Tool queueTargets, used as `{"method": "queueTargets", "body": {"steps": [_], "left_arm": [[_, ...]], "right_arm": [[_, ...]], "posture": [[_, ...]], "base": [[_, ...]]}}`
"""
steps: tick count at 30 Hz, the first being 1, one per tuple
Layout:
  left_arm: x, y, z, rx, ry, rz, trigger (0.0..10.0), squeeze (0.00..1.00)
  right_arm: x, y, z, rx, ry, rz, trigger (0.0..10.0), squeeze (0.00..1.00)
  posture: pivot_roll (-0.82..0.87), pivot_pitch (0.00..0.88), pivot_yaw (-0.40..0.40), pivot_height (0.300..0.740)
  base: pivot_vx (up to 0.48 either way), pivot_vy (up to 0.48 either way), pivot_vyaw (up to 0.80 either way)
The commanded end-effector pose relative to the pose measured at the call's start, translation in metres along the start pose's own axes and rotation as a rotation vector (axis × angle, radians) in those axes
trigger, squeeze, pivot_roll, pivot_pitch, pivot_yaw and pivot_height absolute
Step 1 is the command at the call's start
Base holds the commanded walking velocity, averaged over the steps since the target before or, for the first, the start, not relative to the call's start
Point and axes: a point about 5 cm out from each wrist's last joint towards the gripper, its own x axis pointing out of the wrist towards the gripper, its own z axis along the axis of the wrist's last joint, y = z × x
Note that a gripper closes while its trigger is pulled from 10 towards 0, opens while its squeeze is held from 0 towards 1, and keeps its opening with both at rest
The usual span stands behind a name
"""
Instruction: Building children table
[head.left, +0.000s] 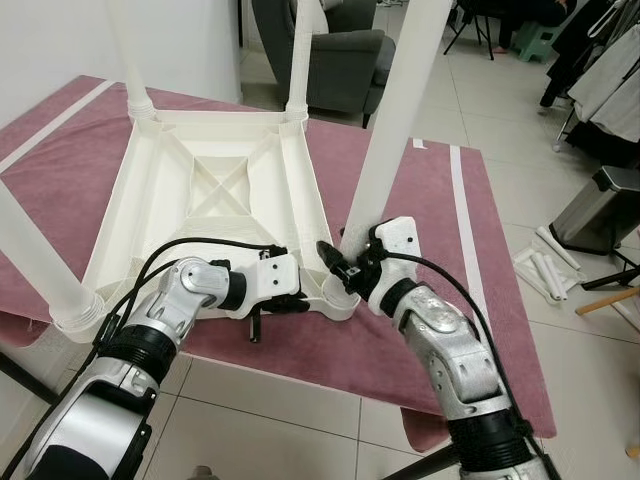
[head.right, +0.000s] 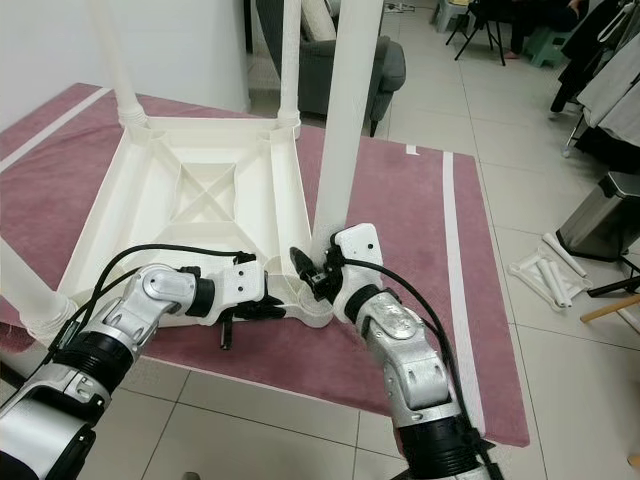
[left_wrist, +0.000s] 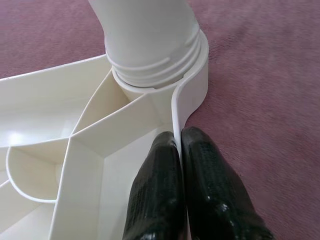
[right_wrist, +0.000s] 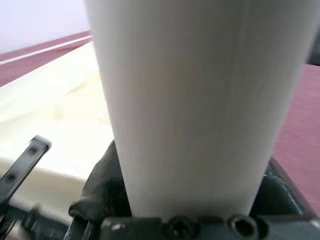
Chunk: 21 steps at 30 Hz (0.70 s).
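Observation:
A white plastic children's table (head.left: 215, 190) lies upside down on a maroon mat (head.left: 400, 200), with several legs standing up from its corners. The near right leg (head.left: 395, 120) is seated in its threaded corner socket (left_wrist: 155, 75). My right gripper (head.left: 345, 262) is shut around the base of that leg (right_wrist: 190, 100). My left gripper (head.left: 295, 295) is shut on the table's thin rim (left_wrist: 176, 112), just beside the same corner. Its two black fingers (left_wrist: 155, 195) pinch the rim wall from both sides.
A grey armchair (head.left: 340, 50) stands behind the mat. A metal bin (head.left: 605, 205) and loose white tubes (head.left: 545, 265) lie on the tiled floor to the right. A small black part of my left gripper hangs over the mat near the front edge.

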Motion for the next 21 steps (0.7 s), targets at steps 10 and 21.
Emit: {"method": "queueTargets", "body": {"steps": [10,21], "left_arm": [[0.012,0.009,0.032,0.067,-0.143,0.004,0.0,0.0],[0.004,0.003,0.024,0.079,-0.114,-0.027,0.0,0.0]], "right_arm": [[-0.011,-0.031,-0.029,-0.053,0.144,-0.544,0.0,0.0],[-0.001,0.001,0.008,0.013,-0.055,0.046,10.0,0.0]], "posture": [[0.13,0.0,-0.034,0.74],[0.13,0.0,-0.033,0.74]], "base": [[0.0,0.0,0.0],[0.0,0.0,0.0]]}}
